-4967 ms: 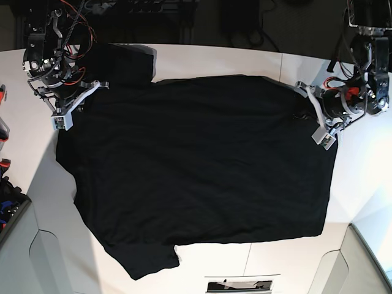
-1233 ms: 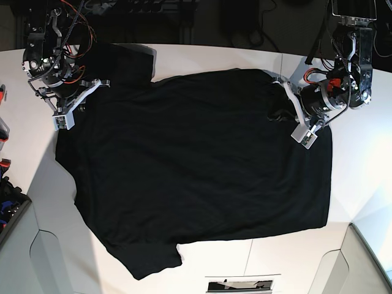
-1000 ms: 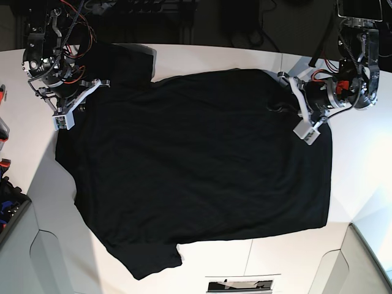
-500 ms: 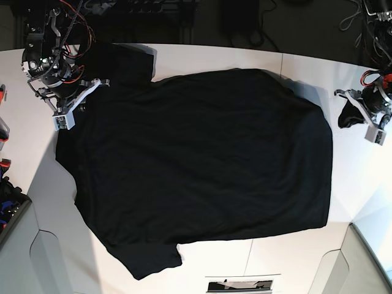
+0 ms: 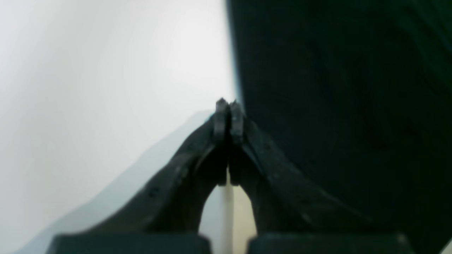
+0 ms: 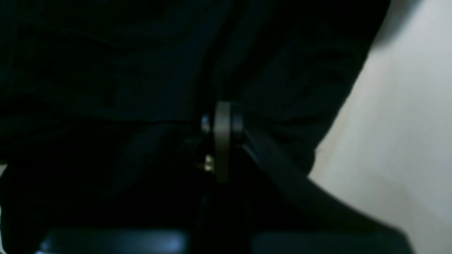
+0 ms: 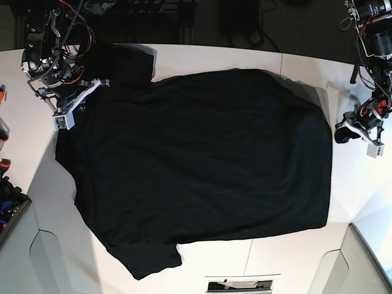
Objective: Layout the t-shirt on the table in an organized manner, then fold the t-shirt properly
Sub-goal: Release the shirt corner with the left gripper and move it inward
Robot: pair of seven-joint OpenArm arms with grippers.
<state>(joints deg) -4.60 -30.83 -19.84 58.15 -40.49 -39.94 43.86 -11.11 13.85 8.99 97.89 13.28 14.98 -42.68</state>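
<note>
Your black t-shirt [image 7: 202, 171] lies spread nearly flat across the white table [image 7: 214, 58], back side up, no print showing; one sleeve points to the far left corner, the other hangs toward the near edge of the base view; its hem side runs down the right, with bare tabletop beyond it.

Your left gripper [image 7: 344, 132] sits off the cloth, over bare table just beside the shirt's right edge; look at the left wrist view and you see its fingers [image 5: 219, 120] pressed together tip to tip, nothing between them, the shirt's dark edge [image 5: 339, 106] just to their right and white table [image 5: 106, 70] to their left.

Your right gripper [image 7: 76, 105] hovers above the shirt's far left corner, near the sleeve; in the right wrist view its jaws are together over dark fabric [image 6: 106, 88], folds bunched around the tips; whether cloth is pinched between them you cannot tell, it is too dark and blurred; pale table [image 6: 399, 123] shows at the right of that view.
</note>
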